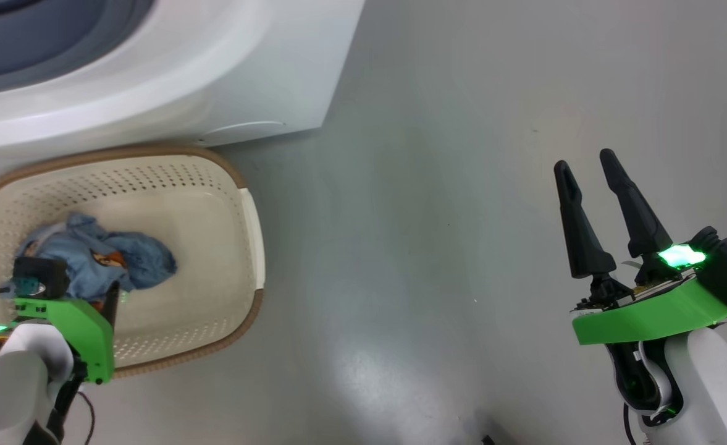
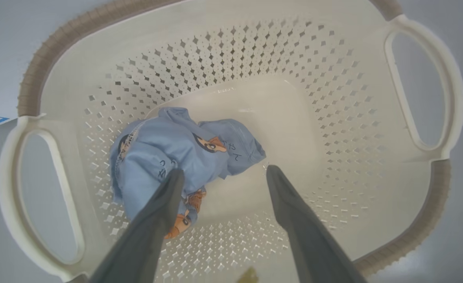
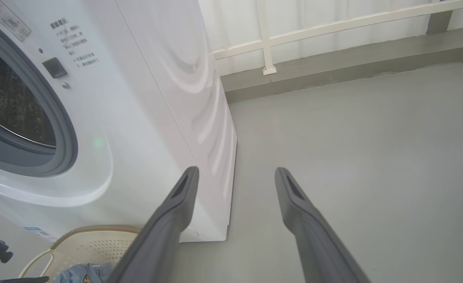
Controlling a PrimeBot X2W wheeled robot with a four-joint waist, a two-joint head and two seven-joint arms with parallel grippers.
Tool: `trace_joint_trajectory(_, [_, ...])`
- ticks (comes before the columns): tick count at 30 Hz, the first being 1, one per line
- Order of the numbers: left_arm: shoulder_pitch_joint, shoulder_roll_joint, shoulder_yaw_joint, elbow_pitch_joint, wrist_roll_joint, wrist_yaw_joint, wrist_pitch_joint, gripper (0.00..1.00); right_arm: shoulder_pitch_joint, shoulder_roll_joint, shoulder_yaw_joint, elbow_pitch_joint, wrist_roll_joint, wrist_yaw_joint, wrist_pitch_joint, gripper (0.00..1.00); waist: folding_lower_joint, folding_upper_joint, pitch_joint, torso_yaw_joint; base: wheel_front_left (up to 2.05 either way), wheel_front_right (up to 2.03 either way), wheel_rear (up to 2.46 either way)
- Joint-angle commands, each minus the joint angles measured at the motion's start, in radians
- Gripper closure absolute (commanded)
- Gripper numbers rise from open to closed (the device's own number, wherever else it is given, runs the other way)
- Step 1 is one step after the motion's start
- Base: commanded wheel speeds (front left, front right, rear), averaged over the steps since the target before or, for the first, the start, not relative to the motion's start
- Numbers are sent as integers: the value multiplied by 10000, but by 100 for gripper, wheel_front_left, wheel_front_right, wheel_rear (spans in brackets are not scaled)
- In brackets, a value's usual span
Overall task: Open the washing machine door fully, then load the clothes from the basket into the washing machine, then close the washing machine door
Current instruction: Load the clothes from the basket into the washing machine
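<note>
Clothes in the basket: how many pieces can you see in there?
1: a crumpled light blue fabric bundle with orange-brown cartoon prints, on the floor of the cream-white perforated plastic basket, beneath the open left gripper. More garments may be bunched inside it.

The soft light blue cloth clothes (image 2: 168, 149) are crumpled, the cream perforated plastic basket (image 2: 333, 118) matt, the white washing machine (image 3: 156, 98) glossy, the grey floor (image 1: 431, 216) smooth.

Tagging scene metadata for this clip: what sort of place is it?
Probably a home laundry area, possibly a balcony or utility room. A white front-loading washing machine stands on a bare grey floor, a perforated basket holding clothes sits in front of it, and a white railing runs behind.
</note>
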Motion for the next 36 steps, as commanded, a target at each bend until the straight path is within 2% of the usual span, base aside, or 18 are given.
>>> trace_joint_trajectory(1, [-115,528,167,103,63,7,28,0,-28,-19,228,-225,-166,54,-90,0,-1,0,192,-207,0,0,0])
trace_joint_trajectory(9, [-671,1005,-87,791,229,130,362,0,-120,173,398,-294,-193,54,-90,0,-1,0,649,-583,0,0,0])
trace_joint_trajectory(21, [-1248,1664,-251,1063,285,411,786,0,-261,404,635,-466,-268,54,-90,0,-1,0,1368,-941,0,0,0])
trace_joint_trajectory(36, [-1996,1984,-428,1158,221,685,1179,0,-454,487,886,-612,-385,54,-90,0,-1,0,2087,-1031,0,0,0])
